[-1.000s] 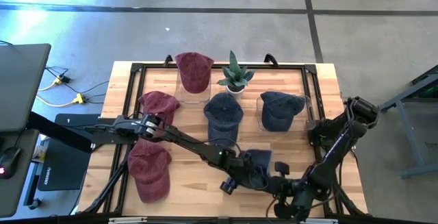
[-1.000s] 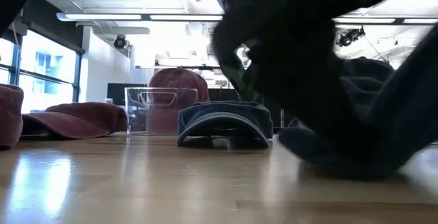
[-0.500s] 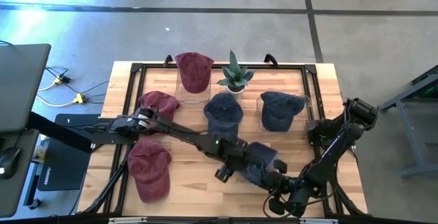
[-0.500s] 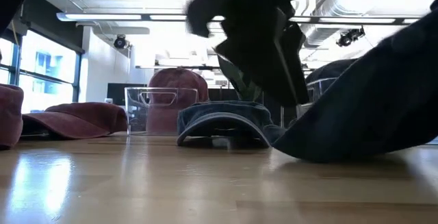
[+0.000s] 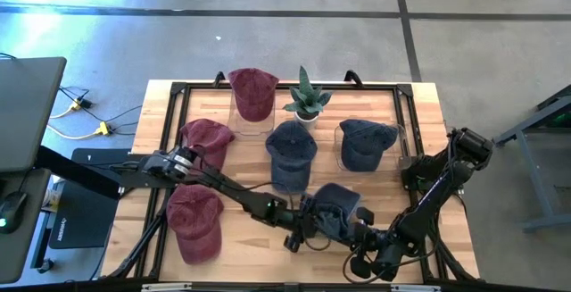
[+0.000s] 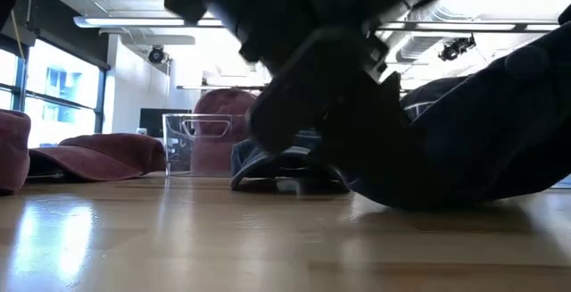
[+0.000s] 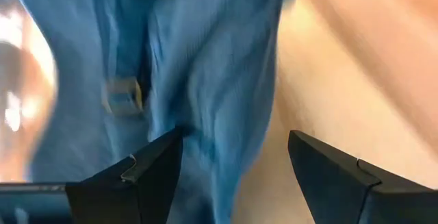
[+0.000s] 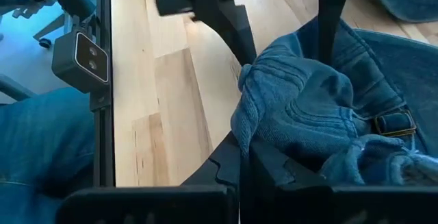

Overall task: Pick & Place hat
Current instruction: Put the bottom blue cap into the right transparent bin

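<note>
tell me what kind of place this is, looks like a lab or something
Most likely a robotics lab or workshop, not a home. A wooden table stands on a bare concrete floor, with exposed ceiling ducting and strip lights in the low view, plus a laptop and loose cables beside the rig.

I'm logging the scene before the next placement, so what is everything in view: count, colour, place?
Red hats: three; one on a clear stand at the far side, one left of centre, one near left.
Blue hats: three; one at centre, one on a clear stand at right, one near centre, pinched by the right gripper.
Potted plant: one, green, far centre.
Table: one, light wood with a black frame.
Laptop: one, dark, off the table's left.
Left gripper: open, at the near blue hat's crown.
Right gripper: shut on that hat's fabric.
</note>
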You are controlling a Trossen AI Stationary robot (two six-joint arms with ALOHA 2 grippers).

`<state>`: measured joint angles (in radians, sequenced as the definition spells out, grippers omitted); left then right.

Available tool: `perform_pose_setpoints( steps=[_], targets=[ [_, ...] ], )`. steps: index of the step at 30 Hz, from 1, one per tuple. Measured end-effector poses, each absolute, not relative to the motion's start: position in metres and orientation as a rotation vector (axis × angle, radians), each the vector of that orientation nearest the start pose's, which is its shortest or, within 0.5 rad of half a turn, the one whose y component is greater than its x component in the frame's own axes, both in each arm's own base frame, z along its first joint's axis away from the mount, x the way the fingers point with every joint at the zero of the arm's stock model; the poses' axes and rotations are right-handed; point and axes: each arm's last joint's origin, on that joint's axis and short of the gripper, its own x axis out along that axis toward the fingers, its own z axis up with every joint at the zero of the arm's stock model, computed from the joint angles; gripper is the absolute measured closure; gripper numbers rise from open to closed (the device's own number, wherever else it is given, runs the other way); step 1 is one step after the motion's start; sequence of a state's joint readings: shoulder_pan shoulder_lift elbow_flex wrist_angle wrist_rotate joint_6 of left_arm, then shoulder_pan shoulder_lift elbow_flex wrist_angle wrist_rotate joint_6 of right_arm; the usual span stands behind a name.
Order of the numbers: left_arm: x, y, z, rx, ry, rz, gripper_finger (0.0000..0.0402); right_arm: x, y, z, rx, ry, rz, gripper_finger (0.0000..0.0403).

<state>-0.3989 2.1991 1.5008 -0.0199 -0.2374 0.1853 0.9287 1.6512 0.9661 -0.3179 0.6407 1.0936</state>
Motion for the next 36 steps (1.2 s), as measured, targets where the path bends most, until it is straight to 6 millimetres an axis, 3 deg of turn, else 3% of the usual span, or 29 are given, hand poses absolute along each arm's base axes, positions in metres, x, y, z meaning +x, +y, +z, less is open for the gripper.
perform_pose_setpoints(
  steps=[10, 13, 17, 23, 25, 30, 36],
  targets=[
    [0.443, -0.149, 0.134, 0.184, 0.781, -0.333, 0.0144, 0.208, 0.242, 0.182, 0.316, 0.730, -0.142, 0.0394],
    [0.445, -0.147, 0.135, 0.187, 0.762, -0.390, 0.0165, 0.209, 0.241, 0.181, 0.320, 0.741, -0.140, 0.0395],
    [0.445, -0.156, 0.138, 0.261, 0.709, -0.426, 0.0234, 0.209, 0.241, 0.181, 0.306, 0.765, -0.119, 0.0400],
    [0.438, -0.164, 0.143, 0.428, 0.720, -0.383, 0.0380, 0.208, 0.242, 0.180, 0.267, 0.813, -0.059, 0.0385],
    [0.435, -0.162, 0.144, 0.449, 0.750, -0.366, 0.0390, 0.207, 0.243, 0.179, 0.212, 0.848, -0.003, 0.0376],
    [0.431, -0.158, 0.175, 0.454, 0.699, -0.345, 0.0381, 0.209, 0.240, 0.177, 0.070, 0.901, 0.100, 0.0328],
    [0.428, -0.158, 0.184, 0.467, 0.686, -0.348, 0.0398, 0.219, 0.232, 0.176, -0.033, 0.928, 0.166, 0.0229]
  ],
)
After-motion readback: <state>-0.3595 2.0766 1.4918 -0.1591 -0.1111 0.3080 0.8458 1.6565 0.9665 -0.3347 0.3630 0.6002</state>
